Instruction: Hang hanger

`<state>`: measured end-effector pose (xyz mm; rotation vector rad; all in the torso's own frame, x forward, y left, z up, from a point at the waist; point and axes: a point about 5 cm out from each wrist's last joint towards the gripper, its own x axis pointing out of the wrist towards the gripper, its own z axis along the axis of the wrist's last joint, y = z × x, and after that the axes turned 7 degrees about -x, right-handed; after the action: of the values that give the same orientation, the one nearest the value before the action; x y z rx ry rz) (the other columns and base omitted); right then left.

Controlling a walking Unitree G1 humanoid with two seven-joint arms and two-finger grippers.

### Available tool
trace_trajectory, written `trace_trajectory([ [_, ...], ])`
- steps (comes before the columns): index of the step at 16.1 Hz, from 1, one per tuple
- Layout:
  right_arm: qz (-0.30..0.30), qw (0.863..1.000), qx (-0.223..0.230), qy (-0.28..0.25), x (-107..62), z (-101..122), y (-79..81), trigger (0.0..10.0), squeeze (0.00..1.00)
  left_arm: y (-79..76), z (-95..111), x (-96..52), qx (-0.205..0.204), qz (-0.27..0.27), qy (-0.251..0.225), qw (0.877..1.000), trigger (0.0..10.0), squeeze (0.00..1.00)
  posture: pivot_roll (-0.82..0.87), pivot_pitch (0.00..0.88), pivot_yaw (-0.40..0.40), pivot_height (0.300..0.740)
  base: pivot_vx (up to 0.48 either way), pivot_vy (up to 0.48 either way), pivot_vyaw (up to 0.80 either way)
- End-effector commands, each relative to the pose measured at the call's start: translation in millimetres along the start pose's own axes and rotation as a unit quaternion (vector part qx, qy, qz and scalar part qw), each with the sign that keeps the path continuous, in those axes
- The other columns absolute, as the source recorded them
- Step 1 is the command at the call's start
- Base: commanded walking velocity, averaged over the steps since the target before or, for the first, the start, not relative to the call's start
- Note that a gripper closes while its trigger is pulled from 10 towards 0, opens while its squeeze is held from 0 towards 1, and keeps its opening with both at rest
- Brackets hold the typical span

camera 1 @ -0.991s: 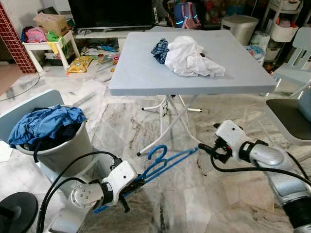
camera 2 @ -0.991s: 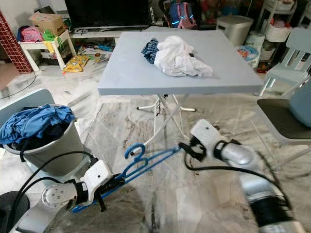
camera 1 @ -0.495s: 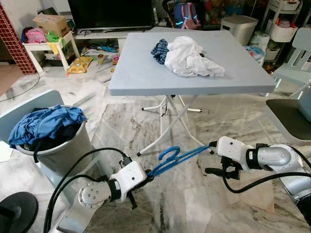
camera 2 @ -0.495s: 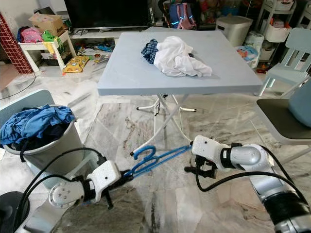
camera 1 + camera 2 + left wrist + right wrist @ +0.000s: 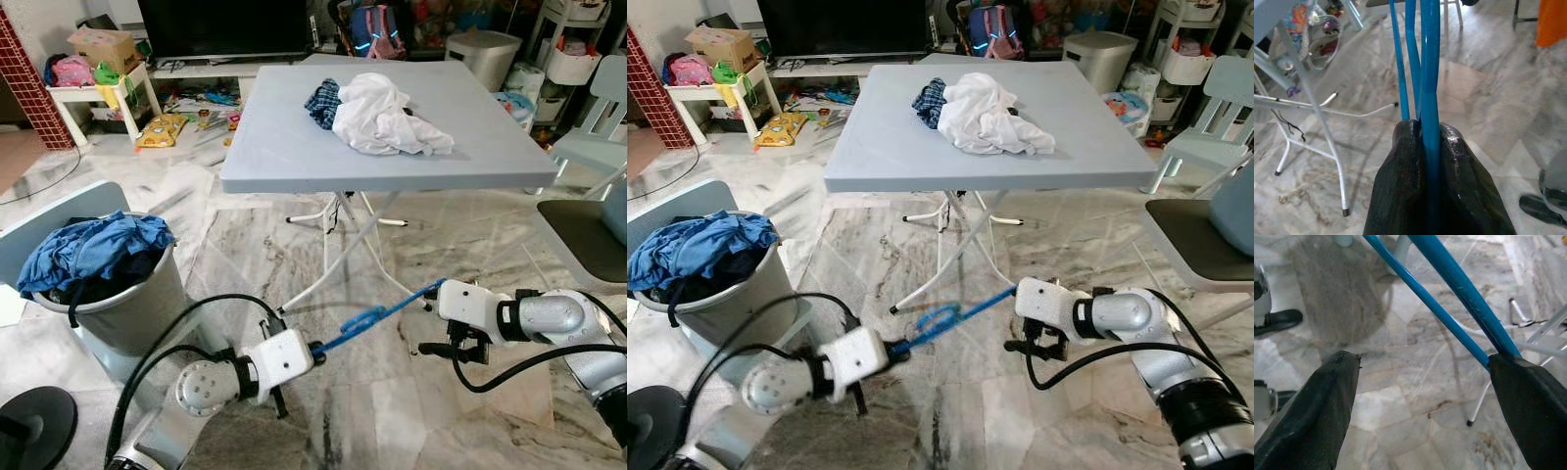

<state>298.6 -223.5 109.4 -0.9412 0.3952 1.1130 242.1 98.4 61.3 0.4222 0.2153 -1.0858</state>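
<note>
A blue plastic hanger (image 5: 377, 313) hangs low over the marble floor, in front of the folding table's legs. My left gripper (image 5: 315, 350) is shut on its near end; in the left wrist view the black fingers (image 5: 1400, 161) pinch the blue bars (image 5: 1427, 58). My right gripper (image 5: 431, 316) sits at the hanger's far end and is open. In the right wrist view the bars (image 5: 1459, 284) cross the gap (image 5: 1425, 360) and rest against one finger (image 5: 1528, 401). The hanger's hook (image 5: 939, 316) lies near its middle, seen almost edge-on.
A grey folding table (image 5: 294, 147) stands ahead with a white and checked pile of clothes (image 5: 387, 113) on it; its white legs (image 5: 333, 255) are just behind the hanger. A basket of blue laundry (image 5: 93, 259) is at left, a chair (image 5: 588, 235) at right.
My left gripper has pushed forward and right with the hanger, which has turned from face-on to nearly edge-on. My right gripper has opened at the hanger's far end, fingers now apart.
</note>
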Motion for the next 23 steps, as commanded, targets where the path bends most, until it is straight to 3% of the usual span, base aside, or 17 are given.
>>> trace_trajectory([
  [1,0.003,1.0,-0.028,-0.013,-1.7,9.7,-8.1,10.0,0.0,-5.9,3.7,7.2,0.02,-0.032,-0.003,0.999,10.0,0.0,-0.14,0.0,0.034,0.74,0.0,0.0,0.0],
  [4,0.024,0.999,-0.035,-0.007,-4.3,7.6,-5.9,10.0,0.0,-4.0,5.5,15.9,0.018,-0.032,-0.01,0.999,10.0,0.0,-0.15,0.0,0.03,0.74,0.0,0.0,0.0],
  [7,-0.035,0.999,-0.031,0.004,-13.1,2.9,-20.2,10.0,0.0,21.0,4.9,18.8,0.011,0.072,-0.011,0.997,10.0,0.0,-0.15,0.0,0.026,0.74,0.0,0.0,0.0],
  [8,-0.106,0.994,-0.022,0.024,-19.3,-5.3,-30.6,10.0,0.0,45.7,2.1,11.1,-0.014,0.183,-0.014,0.983,10.0,0.0,-0.15,0.0,0.024,0.74,0.0,0.0,0.0],
  [10,-0.168,0.986,0.006,0.018,-21.8,-8.9,-36.1,10.0,0.0,62.9,-1.9,-0.1,-0.048,0.268,-0.022,0.962,10.0,0.0,-0.15,0.0,0.023,0.74,0.0,0.0,0.0],
  [11,-0.184,0.983,0.014,-0.004,-20.5,-5.8,-34.8,10.0,0.0,64.8,-4.5,-3.1,-0.084,0.281,-0.033,0.956,10.0,0.0,-0.15,0.0,0.023,0.74,0.0,0.0,0.0],
  [12,-0.19,0.982,0.017,-0.013,-19.0,-3.5,-34.1,10.0,0.0,63.5,-6.0,-2.9,-0.088,0.277,-0.03,0.956,10.0,0.0,-0.15,0.0,0.026,0.74,0.0,0.0,0.0],
  [15,-0.129,0.991,-0.016,-0.013,-11.9,-1.7,-23.2,10.0,0.0,41.8,-2.0,10.3,-0.059,0.175,-0.036,0.982,10.0,0.0,-0.16,0.0,0.026,0.74,0.0,0.0,0.0],
  [18,-0.084,0.996,-0.039,-0.016,-15.2,2.8,-23.2,10.0,0.0,12.9,-2.4,21.8,-0.032,0.056,-0.02,0.998,10.0,0.0,-0.16,0.0,0.024,0.74,0.0,0.0,0.0],
  [23,-0.038,0.998,-0.047,-0.024,-15.8,7.7,-20.1,10.0,0.0,7.7,2.9,29.9,-0.018,0.02,-0.021,0.999,10.0,0.0,-0.16,0.0,0.022,0.74,0.0,0.0,0.0],
])
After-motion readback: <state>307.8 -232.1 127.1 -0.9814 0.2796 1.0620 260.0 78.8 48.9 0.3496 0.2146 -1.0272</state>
